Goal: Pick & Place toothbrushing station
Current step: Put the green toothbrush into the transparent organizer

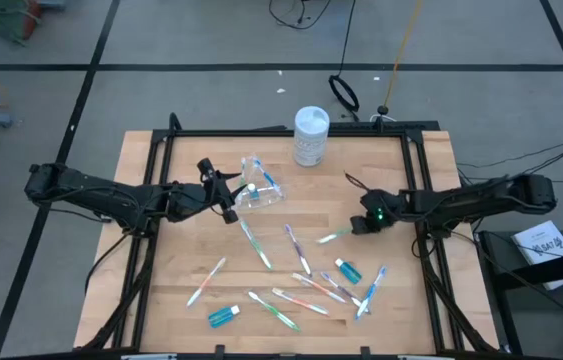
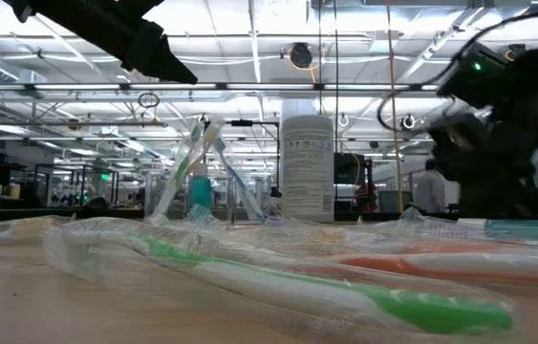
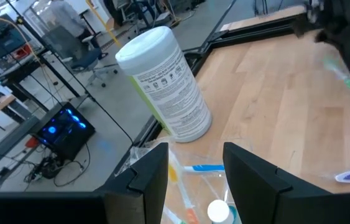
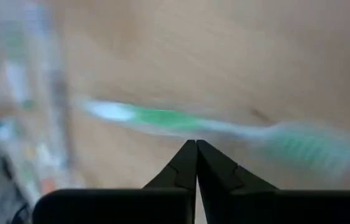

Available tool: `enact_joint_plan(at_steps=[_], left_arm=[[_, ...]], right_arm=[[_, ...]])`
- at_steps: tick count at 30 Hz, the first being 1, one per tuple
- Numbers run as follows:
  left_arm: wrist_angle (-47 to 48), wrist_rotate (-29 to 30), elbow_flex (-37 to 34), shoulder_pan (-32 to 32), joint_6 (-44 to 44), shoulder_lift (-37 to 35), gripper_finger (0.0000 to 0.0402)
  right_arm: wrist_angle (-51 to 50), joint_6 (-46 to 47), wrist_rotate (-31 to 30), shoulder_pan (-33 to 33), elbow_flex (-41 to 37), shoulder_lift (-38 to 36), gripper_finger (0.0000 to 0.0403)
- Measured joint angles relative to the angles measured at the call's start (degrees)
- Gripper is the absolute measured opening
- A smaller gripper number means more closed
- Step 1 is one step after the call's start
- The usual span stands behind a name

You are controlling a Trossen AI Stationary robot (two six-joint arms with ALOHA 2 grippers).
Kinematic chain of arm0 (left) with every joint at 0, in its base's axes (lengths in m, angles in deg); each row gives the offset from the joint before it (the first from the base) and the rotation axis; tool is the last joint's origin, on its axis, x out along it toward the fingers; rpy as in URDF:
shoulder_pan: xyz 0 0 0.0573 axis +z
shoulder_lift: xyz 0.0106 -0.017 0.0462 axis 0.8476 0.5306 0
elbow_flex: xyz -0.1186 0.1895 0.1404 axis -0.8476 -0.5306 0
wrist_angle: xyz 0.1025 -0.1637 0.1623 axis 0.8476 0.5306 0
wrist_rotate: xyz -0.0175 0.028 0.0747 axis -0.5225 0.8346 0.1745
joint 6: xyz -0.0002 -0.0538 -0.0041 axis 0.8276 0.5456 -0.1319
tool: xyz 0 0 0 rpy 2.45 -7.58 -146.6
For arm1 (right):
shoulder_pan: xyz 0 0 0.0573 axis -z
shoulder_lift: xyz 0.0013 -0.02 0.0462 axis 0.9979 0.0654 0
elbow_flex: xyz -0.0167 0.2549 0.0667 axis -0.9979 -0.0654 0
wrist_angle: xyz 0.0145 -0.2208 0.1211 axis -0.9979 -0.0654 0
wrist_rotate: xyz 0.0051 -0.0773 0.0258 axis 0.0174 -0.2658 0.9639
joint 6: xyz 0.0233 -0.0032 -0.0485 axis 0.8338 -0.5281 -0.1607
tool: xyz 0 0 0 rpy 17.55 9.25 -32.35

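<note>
The clear plastic cup [image 1: 259,190] stands at the table's middle left with toothbrushes and a tube in it; it also shows in the low view [image 2: 197,172]. My left gripper [image 1: 231,195] is open, and its two fingers are in the air, short of the cup. Several toothbrushes [image 1: 256,245] and two teal tubes [image 1: 223,317] lie flat on the near half of the table. My right gripper [image 1: 354,226] is shut, with its tips [image 4: 196,144] right beside a green-handled toothbrush [image 4: 181,121] that lies on the wood. My left gripper's open fingers [image 3: 153,174] come level from the table's left, up in the air, above and to the left of the clear cup; they do not touch it. My right gripper's shut tips are at the green toothbrush's handle [image 4: 193,127]; I cannot tell whether they touch it.
A tall white canister [image 1: 311,135] stands upright near the table's far edge, just beyond the cup. A black frame [image 1: 281,131] runs around the table top. Bare wood shows between the cup and my right gripper.
</note>
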State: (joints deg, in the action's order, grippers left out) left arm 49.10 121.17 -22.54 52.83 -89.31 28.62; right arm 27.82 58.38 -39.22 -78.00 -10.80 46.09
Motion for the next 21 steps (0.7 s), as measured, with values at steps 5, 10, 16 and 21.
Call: enact_joint_plan(at_steps=[5, 10, 16, 21], left_arm=[[0.0, 0.0, 0.0, 0.0, 0.4, 0.0, 0.0161], [0.0, 0.0, 0.0, 0.0, 0.4, 0.0, 0.0161], [0.0, 0.0, 0.0, 0.0, 1.3, 0.0, 0.0161], [0.1, 0.0, 0.0, 0.0, 2.2, 0.0, 0.0161]], right_arm=[[1.9, -23.1, 3.4, -0.2, 5.9, -1.2, 0.0003], [5.7, -43.1, -0.3, -1.4, 7.3, -1.3, 0.0004], [4.1, -44.1, -5.5, -1.0, 6.3, -1.2, 0.0016], [-3.3, -32.4, -4.9, -0.7, 5.5, -1.2, 0.0051]])
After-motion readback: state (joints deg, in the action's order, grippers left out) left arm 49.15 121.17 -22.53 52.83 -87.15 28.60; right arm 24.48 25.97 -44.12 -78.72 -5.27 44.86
